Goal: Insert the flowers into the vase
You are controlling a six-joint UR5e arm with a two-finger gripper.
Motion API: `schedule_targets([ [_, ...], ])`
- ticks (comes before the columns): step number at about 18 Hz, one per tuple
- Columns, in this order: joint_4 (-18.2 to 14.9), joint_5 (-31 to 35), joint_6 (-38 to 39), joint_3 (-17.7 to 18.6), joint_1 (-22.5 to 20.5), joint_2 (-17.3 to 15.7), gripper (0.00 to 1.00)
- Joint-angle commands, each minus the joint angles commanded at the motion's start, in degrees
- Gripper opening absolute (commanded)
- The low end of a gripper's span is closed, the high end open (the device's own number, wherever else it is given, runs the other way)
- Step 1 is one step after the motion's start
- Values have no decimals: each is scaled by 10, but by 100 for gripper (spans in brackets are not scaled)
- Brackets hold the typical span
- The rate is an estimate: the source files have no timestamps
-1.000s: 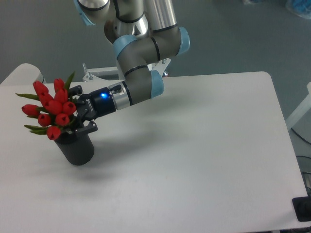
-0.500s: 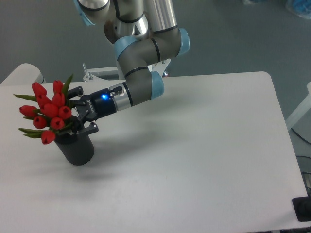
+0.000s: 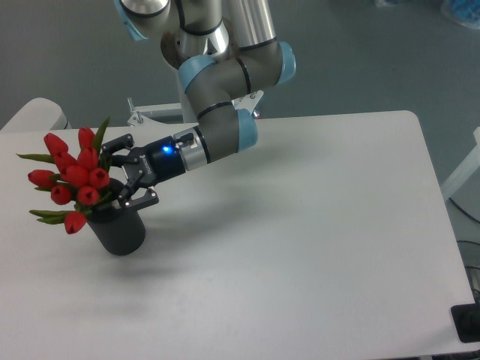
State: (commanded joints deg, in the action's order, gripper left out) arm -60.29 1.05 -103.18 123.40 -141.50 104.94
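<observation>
I see flowers seated in vase, leaning left, just left of my spread gripper.

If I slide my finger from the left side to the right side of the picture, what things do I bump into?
The flowers → the robot's hand → the blue light on its wrist → the arm's blue elbow joint.

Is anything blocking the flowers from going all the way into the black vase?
Nothing visible blocks them. The flowers lean out of the top of the vase, with the open gripper right beside them above the rim. How deep the stems sit is hidden.
</observation>
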Motion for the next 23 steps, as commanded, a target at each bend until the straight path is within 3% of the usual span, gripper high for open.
schedule_targets([
  [6,0,0,6,2,-29,-7,84],
  [11,0,0,28,-7,-59,-12,100],
  [15,0,6,33,-14,-100,-22,100],
  [18,0,60,59,-47,-132,-25,100],
  [23,-2,130,142,-133,-160,-11,100],
])
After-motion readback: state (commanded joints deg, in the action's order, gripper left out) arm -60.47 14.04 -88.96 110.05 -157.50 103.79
